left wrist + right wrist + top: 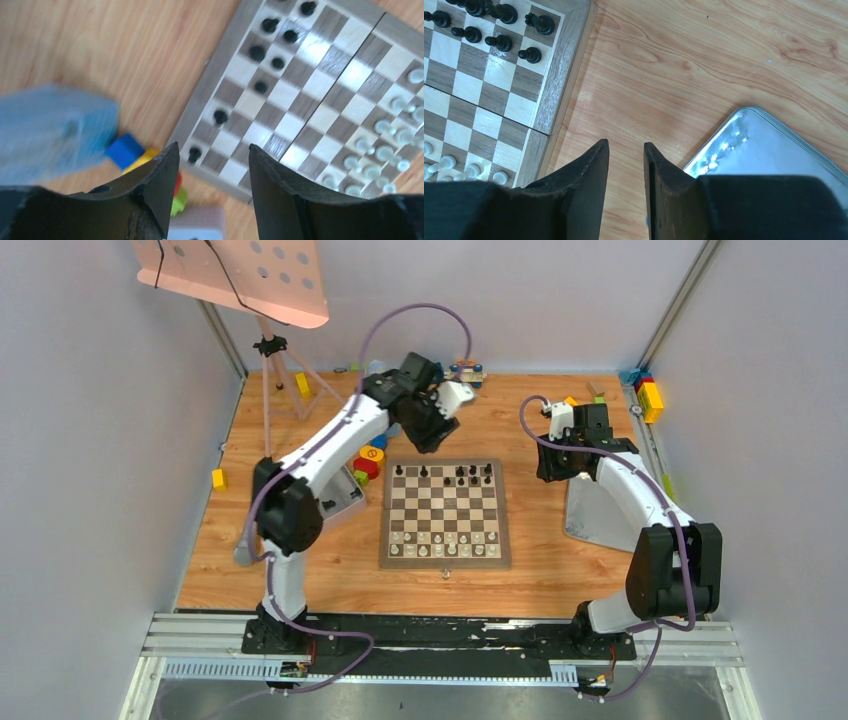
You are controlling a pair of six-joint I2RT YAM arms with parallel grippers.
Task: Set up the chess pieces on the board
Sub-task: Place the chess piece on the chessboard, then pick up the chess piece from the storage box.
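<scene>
The board (392,545) lies mid-table. Several black chess pieces (460,475) stand on its two far rows and white ones (440,538) on the two near rows. My left gripper (440,435) hovers over the board's far left corner, open, with nothing between its fingers. In the left wrist view the left gripper (213,146) frames the board's corner (200,105), with black pieces (220,117) beside it and white ones (385,152) to the right. My right gripper (626,143) hangs over bare wood right of the board (569,65), its jaws slightly apart and empty.
A grey metal tray (590,515) lies under the right arm, also the tray (774,150) in the right wrist view. Toy blocks (370,462) crowd the board's left side. More blocks (650,395) sit at the back right. A tripod stand (270,360) rises back left.
</scene>
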